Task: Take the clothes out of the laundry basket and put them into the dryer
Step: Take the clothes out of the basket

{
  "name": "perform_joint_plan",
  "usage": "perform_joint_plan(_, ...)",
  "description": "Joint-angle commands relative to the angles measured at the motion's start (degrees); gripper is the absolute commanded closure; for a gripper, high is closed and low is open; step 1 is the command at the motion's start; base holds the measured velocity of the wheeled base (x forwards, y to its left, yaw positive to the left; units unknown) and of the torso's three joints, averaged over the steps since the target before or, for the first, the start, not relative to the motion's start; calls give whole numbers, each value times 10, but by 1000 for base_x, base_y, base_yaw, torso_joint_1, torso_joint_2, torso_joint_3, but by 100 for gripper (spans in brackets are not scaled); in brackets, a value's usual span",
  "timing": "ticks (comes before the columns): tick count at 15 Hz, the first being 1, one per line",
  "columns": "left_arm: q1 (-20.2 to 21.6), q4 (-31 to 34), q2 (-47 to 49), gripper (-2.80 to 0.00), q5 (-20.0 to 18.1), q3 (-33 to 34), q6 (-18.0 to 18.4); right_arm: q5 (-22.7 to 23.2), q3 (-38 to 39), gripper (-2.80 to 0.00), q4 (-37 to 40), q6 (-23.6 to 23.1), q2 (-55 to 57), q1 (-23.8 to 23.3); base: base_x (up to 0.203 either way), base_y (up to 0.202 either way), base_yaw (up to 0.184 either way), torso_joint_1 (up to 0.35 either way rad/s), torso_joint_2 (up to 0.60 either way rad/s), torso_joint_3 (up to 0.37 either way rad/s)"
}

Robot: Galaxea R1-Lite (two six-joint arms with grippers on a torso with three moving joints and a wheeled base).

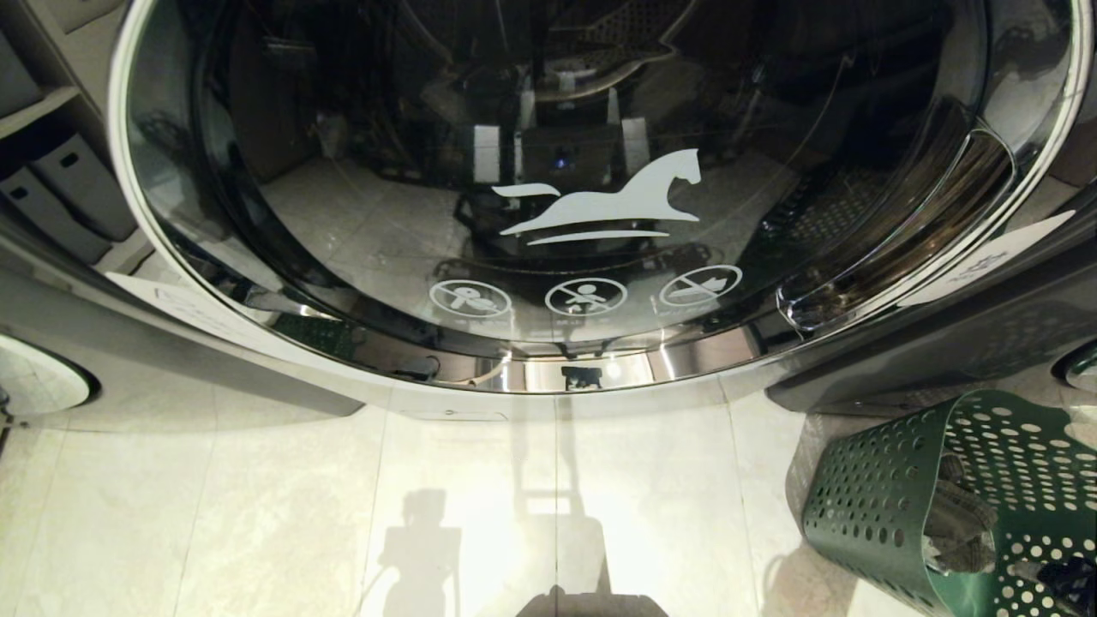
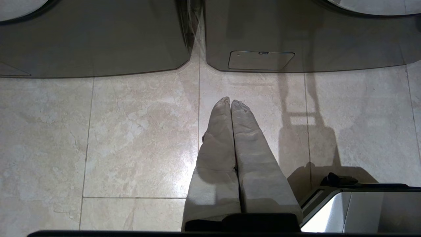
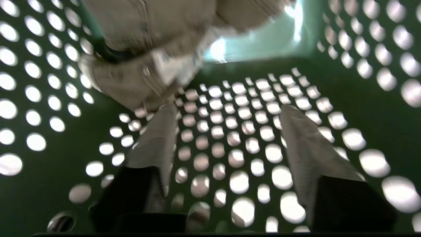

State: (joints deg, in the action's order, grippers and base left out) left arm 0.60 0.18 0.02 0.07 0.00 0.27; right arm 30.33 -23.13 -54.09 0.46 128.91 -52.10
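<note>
Right pincer (image 3: 230, 112) agape inside green basket (image 3: 361, 108), beige garment (image 3: 148, 49) beside.

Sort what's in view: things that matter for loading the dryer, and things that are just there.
Job:
green laundry basket
beige garment in the basket
dryer door
right pincer, open, inside the basket

Just there:
left pincer, shut, above the floor
grey storage bins
neighbouring machine

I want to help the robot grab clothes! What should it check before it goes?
1. Right gripper inside the green laundry basket: ok.
2. Right jaws apart, nothing between them: ok.
3. Beige garment within reach: ok, it lies just past the fingertips.
4. Dryer door open for loading: not ok, the glass door looks shut.
5. Left gripper out of the way: ok, shut over the floor tiles.
</note>
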Motion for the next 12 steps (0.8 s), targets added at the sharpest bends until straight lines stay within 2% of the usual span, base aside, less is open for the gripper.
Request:
perform_joint_plan(1, 0, 0, 0, 0, 0, 0, 0, 43, -7, -280, -44, -1, 73, -8, 0, 0, 0, 0, 0, 0)
perform_joint_plan(4, 0, 0, 0, 0, 0, 0, 0, 70, -33, -280, -99, 0, 147, -8, 0, 0, 0, 0, 0, 0)
perform_joint_plan(9, 0, 0, 0, 0, 0, 0, 0, 89, -128, -280, -112, 7, 227, 18, 0, 0, 0, 0, 0, 0)
perform_joint_plan(11, 0, 0, 0, 0, 0, 0, 0, 88, -173, -280, -129, 30, 258, 38, 0, 0, 0, 0, 0, 0)
perform_joint_plan(12, 0, 0, 0, 0, 0, 0, 0, 88, -192, -280, -140, 68, 267, 56, 0, 0, 0, 0, 0, 0)
